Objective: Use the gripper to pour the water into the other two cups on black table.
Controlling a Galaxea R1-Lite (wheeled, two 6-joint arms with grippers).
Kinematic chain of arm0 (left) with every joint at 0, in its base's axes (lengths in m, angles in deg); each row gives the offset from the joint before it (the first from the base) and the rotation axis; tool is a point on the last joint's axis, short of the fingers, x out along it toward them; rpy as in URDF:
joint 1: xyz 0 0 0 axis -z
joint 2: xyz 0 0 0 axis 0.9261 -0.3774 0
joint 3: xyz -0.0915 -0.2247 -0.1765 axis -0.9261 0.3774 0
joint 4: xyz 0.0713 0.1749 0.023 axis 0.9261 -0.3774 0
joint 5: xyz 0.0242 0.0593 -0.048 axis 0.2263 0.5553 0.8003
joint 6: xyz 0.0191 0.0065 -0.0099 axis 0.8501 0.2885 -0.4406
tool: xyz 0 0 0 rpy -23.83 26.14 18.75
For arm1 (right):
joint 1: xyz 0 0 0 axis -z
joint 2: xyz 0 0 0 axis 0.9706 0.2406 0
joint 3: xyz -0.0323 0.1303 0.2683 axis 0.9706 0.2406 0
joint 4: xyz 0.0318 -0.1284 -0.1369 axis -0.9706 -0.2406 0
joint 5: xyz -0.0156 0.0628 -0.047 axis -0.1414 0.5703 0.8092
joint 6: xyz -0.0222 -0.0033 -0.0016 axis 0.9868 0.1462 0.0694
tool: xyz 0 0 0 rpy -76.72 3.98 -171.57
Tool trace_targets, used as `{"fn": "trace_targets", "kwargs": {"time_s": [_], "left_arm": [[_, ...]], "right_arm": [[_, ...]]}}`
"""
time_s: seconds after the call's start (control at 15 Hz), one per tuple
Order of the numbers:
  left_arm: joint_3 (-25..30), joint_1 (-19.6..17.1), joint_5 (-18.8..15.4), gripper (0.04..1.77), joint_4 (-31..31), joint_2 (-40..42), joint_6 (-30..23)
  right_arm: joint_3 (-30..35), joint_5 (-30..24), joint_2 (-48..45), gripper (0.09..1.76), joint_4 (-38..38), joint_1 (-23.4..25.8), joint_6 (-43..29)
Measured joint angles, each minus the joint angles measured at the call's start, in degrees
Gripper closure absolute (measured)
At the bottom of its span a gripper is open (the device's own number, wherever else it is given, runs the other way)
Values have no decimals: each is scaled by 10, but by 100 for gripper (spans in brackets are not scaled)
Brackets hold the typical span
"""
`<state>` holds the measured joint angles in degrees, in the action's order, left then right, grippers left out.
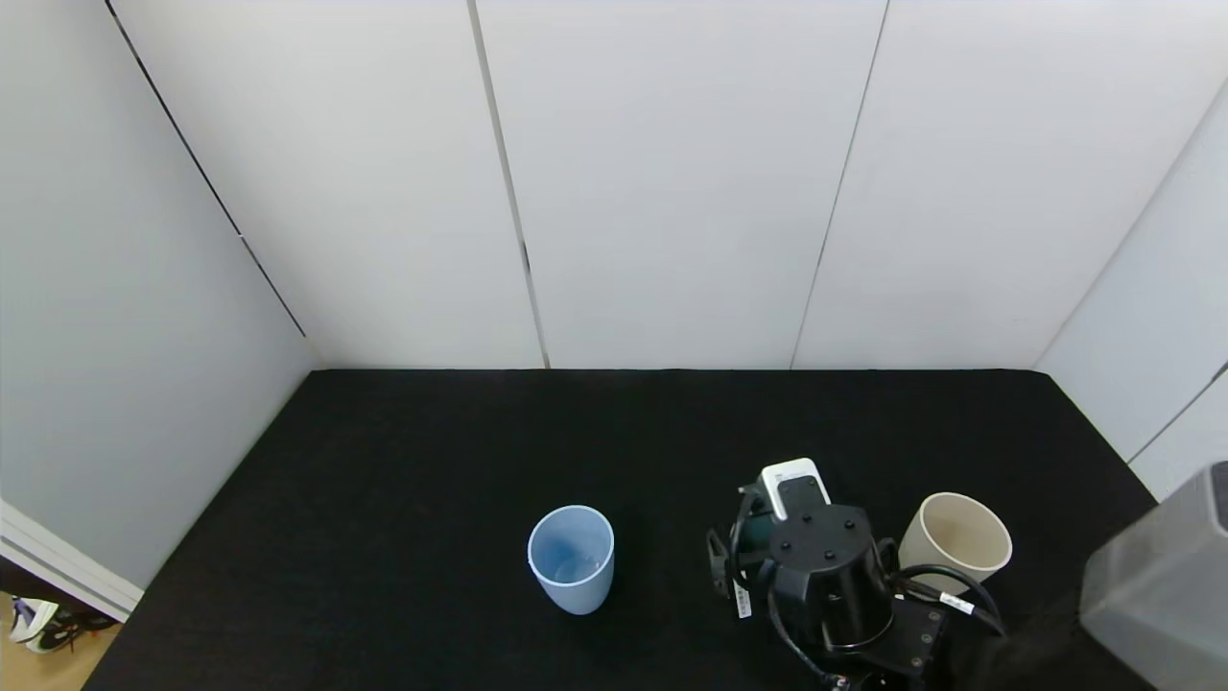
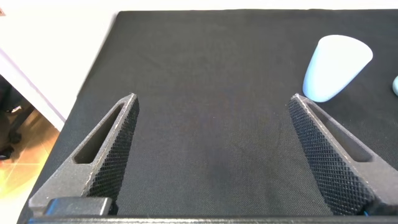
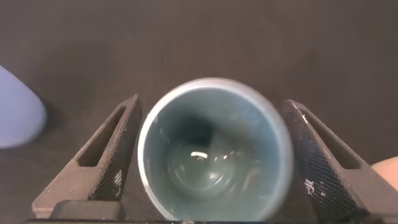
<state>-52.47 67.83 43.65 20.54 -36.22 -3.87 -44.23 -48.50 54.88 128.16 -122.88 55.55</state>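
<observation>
My right gripper [image 3: 211, 109] points down over the teal-green cup [image 3: 214, 149], one finger on each side of it, jaws wide and open. Water [image 3: 205, 163] glints at that cup's bottom. In the head view the right gripper [image 1: 767, 566] stands between the pale blue cup [image 1: 571, 559] and the cream-beige cup [image 1: 955, 542], and its wrist hides most of the teal cup. Both cups stand upright on the black table [image 1: 432, 461]. My left gripper [image 2: 213, 99] is open and empty above bare felt, with the pale blue cup [image 2: 336, 65] beyond its fingertip.
White wall panels [image 1: 672, 192] close the table's back and sides. A grey box-like part [image 1: 1166, 585] sits at the front right edge. The table's left edge drops to a wooden floor [image 2: 25, 155].
</observation>
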Motion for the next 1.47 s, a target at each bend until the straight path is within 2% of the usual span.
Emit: {"fn": "trace_targets", "kwargs": {"time_s": [0.4,0.93,1.07,1.27,1.47], "left_arm": [[0,0,0,9,0,0,0],[0,0,0,9,0,0,0],[0,0,0,9,0,0,0],[0,0,0,9,0,0,0],[0,0,0,9,0,0,0]], "right_arm": [[27,2,-137,19,-2,0,60],[69,35,-330,16,-21,24,199],[101,71,-380,16,-58,20,208],[184,128,-454,15,-75,18,209],[247,157,-502,15,-74,77,209]]}}
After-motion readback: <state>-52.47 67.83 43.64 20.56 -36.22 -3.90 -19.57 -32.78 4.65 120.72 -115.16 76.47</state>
